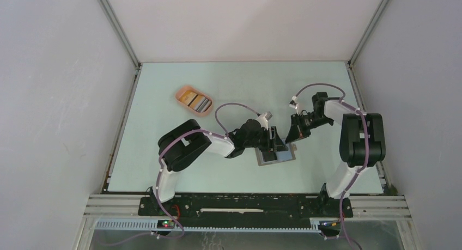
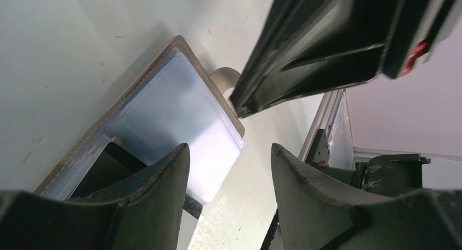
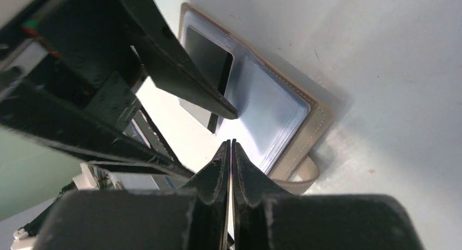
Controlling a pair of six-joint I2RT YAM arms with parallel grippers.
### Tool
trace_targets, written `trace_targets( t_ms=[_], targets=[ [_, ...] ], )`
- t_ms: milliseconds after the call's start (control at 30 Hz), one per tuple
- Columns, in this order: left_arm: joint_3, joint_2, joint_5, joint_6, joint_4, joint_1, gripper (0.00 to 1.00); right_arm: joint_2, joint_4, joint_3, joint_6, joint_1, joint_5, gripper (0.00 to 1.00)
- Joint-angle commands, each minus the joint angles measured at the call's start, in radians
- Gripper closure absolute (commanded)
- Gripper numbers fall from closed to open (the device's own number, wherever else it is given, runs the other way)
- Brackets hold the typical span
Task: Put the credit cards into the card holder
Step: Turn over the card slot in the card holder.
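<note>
The card holder [image 1: 279, 157] lies open on the table between the arms. It shows a clear blue-grey sleeve [image 2: 180, 105] and a tan edge with a small tab [image 3: 305, 176]. A dark card [image 3: 204, 59] sits in its other half, also seen in the left wrist view [image 2: 103, 171]. My left gripper [image 2: 229, 149] is open and empty, low over the holder, with one finger tip [image 3: 218, 100] on or just above the sleeve. My right gripper [image 3: 229, 142] is shut with nothing visible between its fingers, just above the holder's tab side. More credit cards [image 1: 196, 102], one yellow-orange and some dark-striped, lie in the tray.
The peach-orange oval tray [image 1: 184, 93] stands at the back left of the table. The two grippers are close together over the holder, with the right fingers [image 2: 305, 59] right in front of the left wrist camera. Side walls bound the table.
</note>
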Motion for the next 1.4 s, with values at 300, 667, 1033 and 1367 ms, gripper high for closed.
trace_targets(
  t_ms=[300,667,1033,1367],
  targets=[
    [-0.063,-0.237,-0.053,0.113,-0.039,0.013,0.38,0.07,0.043,0.03,0.043,0.102,0.226,0.91],
    [-0.185,-0.684,-0.397,0.464,-0.504,0.054,0.32,-0.191,0.006,0.059,-0.048,0.153,0.138,0.82],
    [-0.112,-0.807,-0.479,0.671,-0.775,0.327,0.0,-0.475,0.059,0.171,-0.042,0.198,-0.008,0.52],
    [0.226,-0.441,-0.649,0.893,-1.001,0.435,0.15,-0.426,-0.028,0.139,-0.107,0.176,-0.101,0.41]
  ],
)
